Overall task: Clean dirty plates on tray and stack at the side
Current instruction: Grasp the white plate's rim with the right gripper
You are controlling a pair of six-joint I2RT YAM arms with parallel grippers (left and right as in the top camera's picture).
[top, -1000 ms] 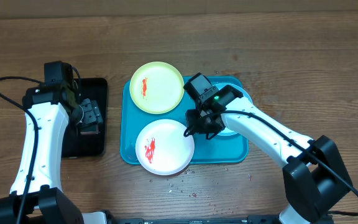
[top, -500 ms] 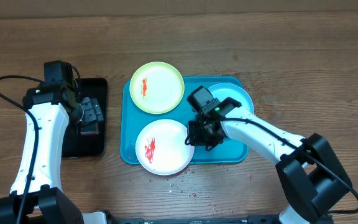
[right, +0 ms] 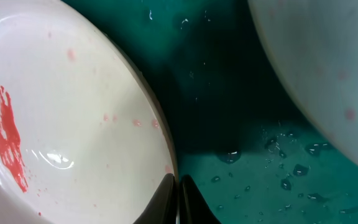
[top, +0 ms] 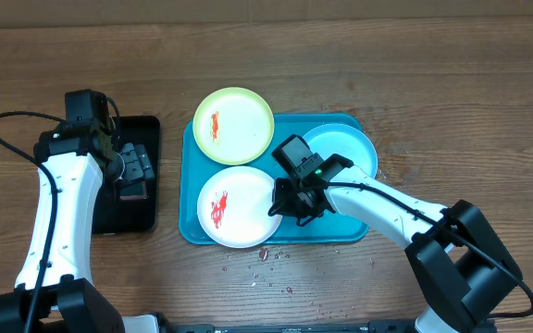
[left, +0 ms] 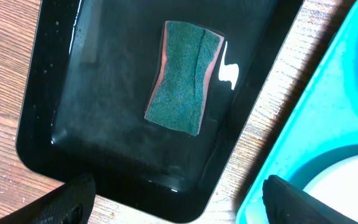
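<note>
Left gripper (left: 179,194): yours hung over the black tray (left: 92,124) with its jaws wide apart, holding nothing.
Right gripper (right: 178,200): yours was down on the tray (top: 189,180), jaws pressed together on the right rim of the white plate (top: 232,205).
White plate: it lay in the near-left part of the tray, with a red smear left of its centre. Its edge reached over the tray's near rim.
Green plate (top: 234,128): it sat at the far-left corner of the tray, partly over the rim, with a red smear left of its centre. It was just beside the white plate.
Blue plate (top: 340,153): it lay in the far-right part of the tray, its near edge hidden under your right arm. You could make out only faint pink specks on it.
Tray: its floor was wet, with water drops between the white and blue plates.
Black tray: it stood on the table (top: 433,74), just left of the tray, and its floor looked wet.
Sponge (left: 185,78): green side up, it lay flat in the black tray, apart from your left fingers.
Table: small red specks lay scattered just in front of the tray.
</note>
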